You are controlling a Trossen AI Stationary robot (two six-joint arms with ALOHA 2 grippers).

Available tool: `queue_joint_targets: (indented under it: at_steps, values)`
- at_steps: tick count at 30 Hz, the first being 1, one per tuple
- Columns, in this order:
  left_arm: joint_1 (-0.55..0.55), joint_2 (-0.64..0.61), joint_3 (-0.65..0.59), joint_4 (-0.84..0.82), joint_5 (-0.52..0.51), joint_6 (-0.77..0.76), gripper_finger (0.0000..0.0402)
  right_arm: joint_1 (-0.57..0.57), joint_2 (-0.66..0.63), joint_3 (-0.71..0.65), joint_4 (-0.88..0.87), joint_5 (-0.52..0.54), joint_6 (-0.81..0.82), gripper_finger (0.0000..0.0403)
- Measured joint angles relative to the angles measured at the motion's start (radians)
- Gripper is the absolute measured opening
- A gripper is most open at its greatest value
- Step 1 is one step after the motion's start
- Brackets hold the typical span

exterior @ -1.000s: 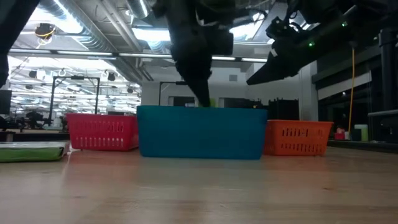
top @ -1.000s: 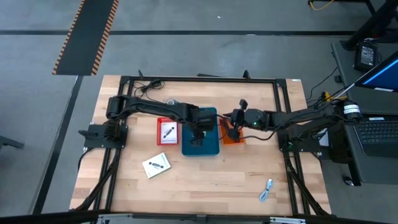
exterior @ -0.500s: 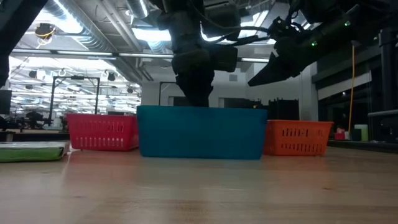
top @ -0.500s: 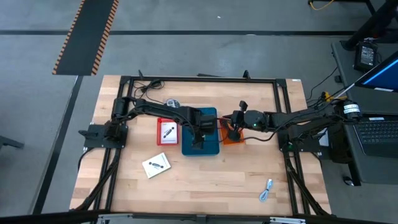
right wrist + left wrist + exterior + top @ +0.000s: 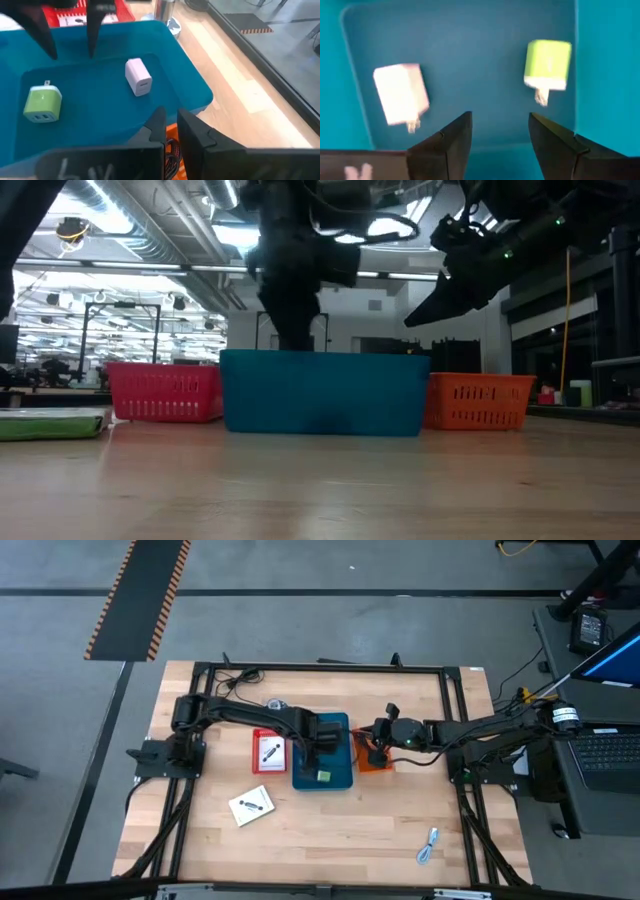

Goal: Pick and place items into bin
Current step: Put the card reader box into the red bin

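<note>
We look down on a pale wooden counter [image 5: 330, 830] framed by black rails, with both dark arms reaching toward its middle. Three bins stand in a row there: a teal plastic bin [image 5: 323, 752] in the centre, a red mesh basket [image 5: 268, 751] just beside it on the left arm's side, and an orange mesh basket [image 5: 373, 756] on the right arm's side.

Our left pincer [image 5: 500, 137] hangs over the teal bin with its fingers apart and nothing between them. Our right pincer [image 5: 171, 127] is above the orange basket at the teal bin's edge; its fingers stand close together with only a narrow gap, and we see nothing clamped in them.

A white card with black parts [image 5: 268, 750] lies in the red basket, and a second white card with black parts [image 5: 251, 805] lies loose on the counter, just in front of the red basket. Inside the teal bin we find a pale white block-shaped charger plug [image 5: 401, 95] and a small green cube-shaped charger plug [image 5: 547, 64], lying apart on the bin floor. A dark reddish coiled cable [image 5: 172, 149] shows in the orange basket below the right pincer. A small blue-white coiled cable [image 5: 429, 845] lies near the counter's near edge on the right side. A shiny silver round object [image 5: 273, 703] sits beyond the red basket.
</note>
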Motion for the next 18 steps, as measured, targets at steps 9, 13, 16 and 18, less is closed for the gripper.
queue_joint_targets:
  at_steps: [9, 13, 16, 18]
  values:
    - [-0.050, -0.120, 0.000, -0.152, 0.008, -0.114, 0.0151, 0.035, 0.000, 0.000, 0.121, -0.005, -0.054, 0.0028]
    - [-0.087, -0.194, 0.000, -0.185, -0.005, -0.181, 0.0131, 0.064, 0.000, 0.000, 0.183, -0.009, -0.099, 0.0028]
    - [-0.127, -0.249, 0.000, -0.184, -0.005, -0.221, 0.0116, 0.080, 0.000, 0.000, 0.247, -0.009, -0.148, 0.0028]
    - [-0.163, -0.284, -0.012, -0.170, -0.015, -0.249, 0.0105, 0.092, 0.000, 0.000, 0.295, -0.008, -0.163, 0.0028]
